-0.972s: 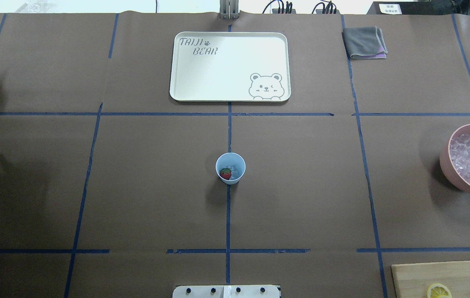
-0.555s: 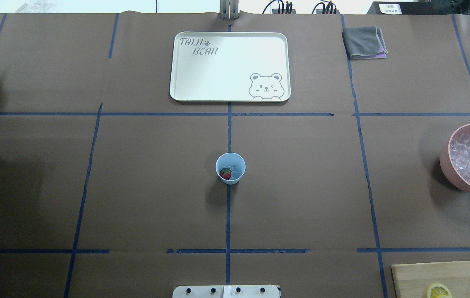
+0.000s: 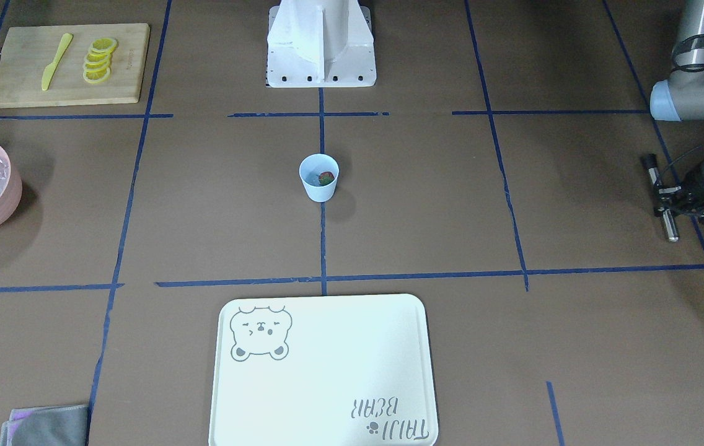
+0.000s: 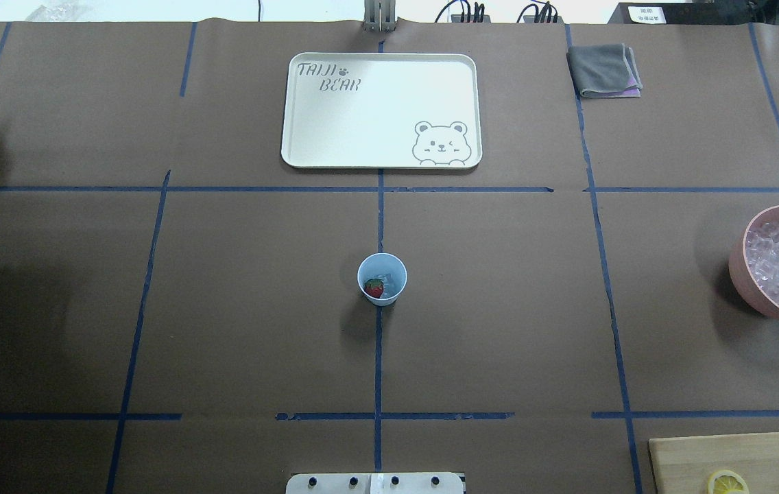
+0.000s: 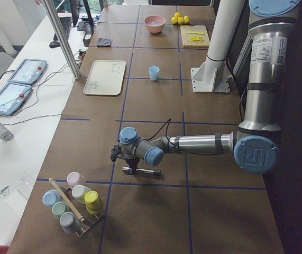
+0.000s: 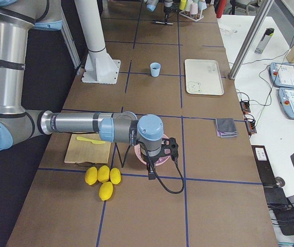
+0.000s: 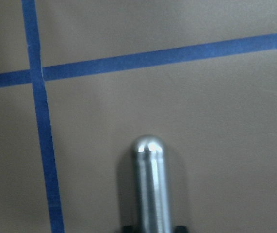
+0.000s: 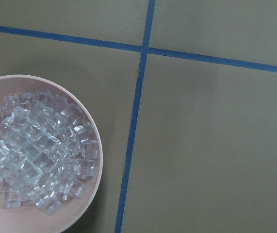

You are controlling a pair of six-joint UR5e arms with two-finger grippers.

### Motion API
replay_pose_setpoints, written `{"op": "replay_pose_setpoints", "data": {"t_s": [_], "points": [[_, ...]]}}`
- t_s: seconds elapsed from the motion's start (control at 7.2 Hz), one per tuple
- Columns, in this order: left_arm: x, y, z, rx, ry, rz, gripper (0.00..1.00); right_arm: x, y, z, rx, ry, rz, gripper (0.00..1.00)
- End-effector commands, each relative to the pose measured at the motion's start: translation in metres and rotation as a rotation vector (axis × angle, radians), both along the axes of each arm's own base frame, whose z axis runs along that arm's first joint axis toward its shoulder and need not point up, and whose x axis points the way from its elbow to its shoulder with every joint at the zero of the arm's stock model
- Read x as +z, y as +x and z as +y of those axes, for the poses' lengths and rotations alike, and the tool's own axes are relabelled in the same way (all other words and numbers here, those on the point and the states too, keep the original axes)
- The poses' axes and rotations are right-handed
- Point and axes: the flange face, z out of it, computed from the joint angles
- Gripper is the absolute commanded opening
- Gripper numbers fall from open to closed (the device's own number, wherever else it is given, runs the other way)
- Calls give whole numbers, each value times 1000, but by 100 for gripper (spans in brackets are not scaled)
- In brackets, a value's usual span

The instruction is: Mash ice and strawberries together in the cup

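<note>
Our left claw (image 3: 669,199) is clamped on a steel muddler (image 7: 150,189), well apart from the cup (image 3: 320,189). We should carry it over the mouth, stand it upright and press gently so the light cup does not tip. The right claw (image 6: 150,171) we cannot tell. Central on the tabletop (image 4: 225,309), the cup holds the strawberry (image 4: 374,288) and ice (image 4: 393,279). The pink bowl (image 4: 738,264) holds more cubes, and the tray (image 4: 389,110) lies beyond.

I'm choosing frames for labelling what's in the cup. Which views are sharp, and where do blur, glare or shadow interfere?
Overhead view: evenly lit, sharp; strawberry clear inside the cup, ice faint. Front-facing view: sharp, contents tiny. Left wrist view: soft focus, glare on the tip of the metal rod. Right wrist view: crisp, cubes glinting in the pink bowl.
</note>
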Motion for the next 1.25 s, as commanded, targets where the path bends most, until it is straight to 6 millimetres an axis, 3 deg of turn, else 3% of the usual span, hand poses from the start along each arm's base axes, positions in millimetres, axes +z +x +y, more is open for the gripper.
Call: {"op": "replay_pose_setpoints", "data": {"t_s": [0.0, 0.28, 0.56, 0.83, 0.97, 1.11], "points": [[-17, -9, -9, -16, 21, 35, 0, -2, 0, -1, -1, 4, 0, 99], [-87, -37, -53, -68, 111, 149, 0, -3, 0, -1, 2, 4, 0, 99], [-170, -38, -78, -51, 329, 209, 0, -5, 0, -2, 4, 6, 0, 100], [-264, -26, -110, -44, 530, 299, 2, -6, 0, -2, 5, 7, 0, 99], [-294, -23, -108, -105, 552, 366, 0, -6, 0, -2, 5, 7, 0, 99], [-312, -21, -100, -95, 684, 432, 0, -8, 0, -1, 7, 11, 1, 99]]}}
